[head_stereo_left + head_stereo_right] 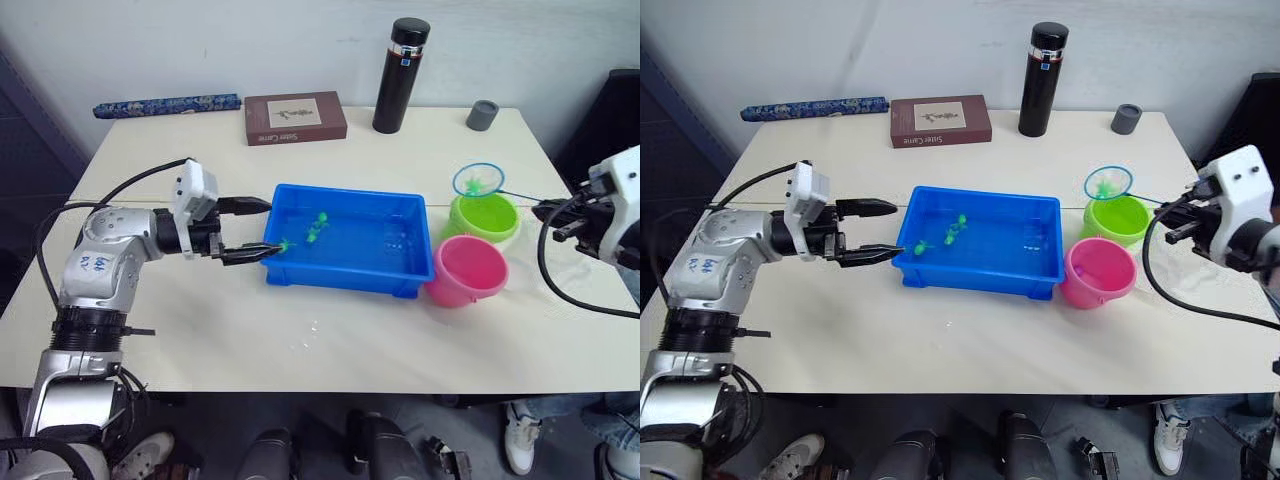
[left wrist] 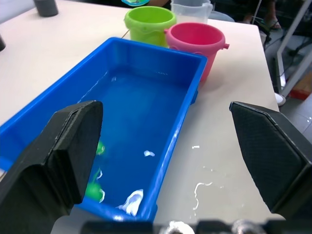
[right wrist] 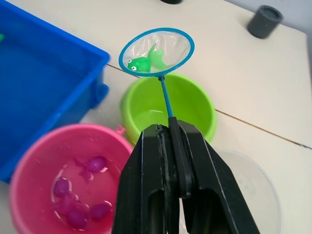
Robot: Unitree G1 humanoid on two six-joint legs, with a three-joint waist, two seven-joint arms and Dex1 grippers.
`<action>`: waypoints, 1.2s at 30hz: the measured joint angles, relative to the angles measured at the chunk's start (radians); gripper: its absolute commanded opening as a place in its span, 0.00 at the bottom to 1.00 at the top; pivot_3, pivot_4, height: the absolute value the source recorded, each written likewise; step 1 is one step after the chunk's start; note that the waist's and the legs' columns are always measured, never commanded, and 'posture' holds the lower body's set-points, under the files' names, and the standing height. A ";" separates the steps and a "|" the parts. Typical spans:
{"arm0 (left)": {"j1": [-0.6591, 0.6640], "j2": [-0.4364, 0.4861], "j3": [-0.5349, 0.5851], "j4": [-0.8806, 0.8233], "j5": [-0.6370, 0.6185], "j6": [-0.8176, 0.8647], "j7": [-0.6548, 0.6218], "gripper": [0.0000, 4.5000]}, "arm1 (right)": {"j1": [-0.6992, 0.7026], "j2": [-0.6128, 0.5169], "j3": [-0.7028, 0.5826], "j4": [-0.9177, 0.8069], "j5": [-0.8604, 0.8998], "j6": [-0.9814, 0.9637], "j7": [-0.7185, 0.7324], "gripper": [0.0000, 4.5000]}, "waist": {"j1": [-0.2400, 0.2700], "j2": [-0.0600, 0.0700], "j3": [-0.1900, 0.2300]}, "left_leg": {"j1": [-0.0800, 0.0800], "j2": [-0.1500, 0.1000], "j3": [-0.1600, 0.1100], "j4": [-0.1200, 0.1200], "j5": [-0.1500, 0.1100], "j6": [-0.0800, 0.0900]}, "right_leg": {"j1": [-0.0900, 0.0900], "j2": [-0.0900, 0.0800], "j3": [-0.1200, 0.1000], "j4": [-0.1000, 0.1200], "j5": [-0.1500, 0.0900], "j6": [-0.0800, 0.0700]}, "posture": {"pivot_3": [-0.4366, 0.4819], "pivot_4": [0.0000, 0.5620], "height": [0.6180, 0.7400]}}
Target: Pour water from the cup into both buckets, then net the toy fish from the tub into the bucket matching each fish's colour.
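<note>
1. Right hand (image 3: 168,146): pressed together, pinching the thin handle of the net (image 3: 156,46). Hoop hangs over the far rim of the green bucket (image 3: 168,105), partly past it, with 1 green fish (image 3: 145,62) in the mesh.

2. Left hand (image 1: 243,231): spread, holding nothing, at the left end of the tub (image 1: 350,275), 1 finger reaching over its near corner.

3. Tub: mid-counter, holds water and about 3 green fish near its left end.

4. Pink bucket (image 3: 68,183): touching the green bucket, just beside the tub's right end; several purple fish lie in its water.

5. Cup (image 3: 248,185): clear, under my right hand, near both buckets.

6. Step in hand, as I judge it: tipping the green fish into the green bucket; more green fish left to net.

7. Risks:
- Hoop sits off-centre over the far rim, so a tip there may drop the fish onto the counter (image 1: 330,340).
- The handle is thin and my hold on it is far from the hoop; a quick turn could swing or slip the net.
- A low swing could knock the light buckets or the cup.
- The finger over the tub corner could shove it and slop water; the counter in front is already wet.

8. Room: open counter in front of tub and buckets, and behind them up to the flask (image 1: 401,75), cap (image 1: 482,114) and box (image 1: 295,117). Right counter edge is near the buckets.
</note>
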 measured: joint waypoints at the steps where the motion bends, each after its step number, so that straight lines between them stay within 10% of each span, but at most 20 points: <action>1: -0.009 -0.004 -0.005 0.012 0.004 -0.006 -0.003 1.00 | 0.018 -0.004 -0.012 -0.003 0.000 0.000 -0.003 0.00 | 0.000 0.000 0.000 | 0.000 0.000 0.000 0.000 0.000 0.000 | 0.000 0.000 0.000 0.000 0.000 0.000 | 0.48 0.27 1.00; 36: -0.069 -0.064 -0.029 0.145 0.052 -0.066 -0.063 1.00 | 0.226 -0.267 0.349 -0.081 -0.750 -0.616 -0.153 0.00 | 0.001 0.000 0.000 | 0.000 0.000 0.001 0.001 0.000 0.000 | 0.000 0.001 0.000 0.000 0.000 0.000 | 0.48 0.27 1.00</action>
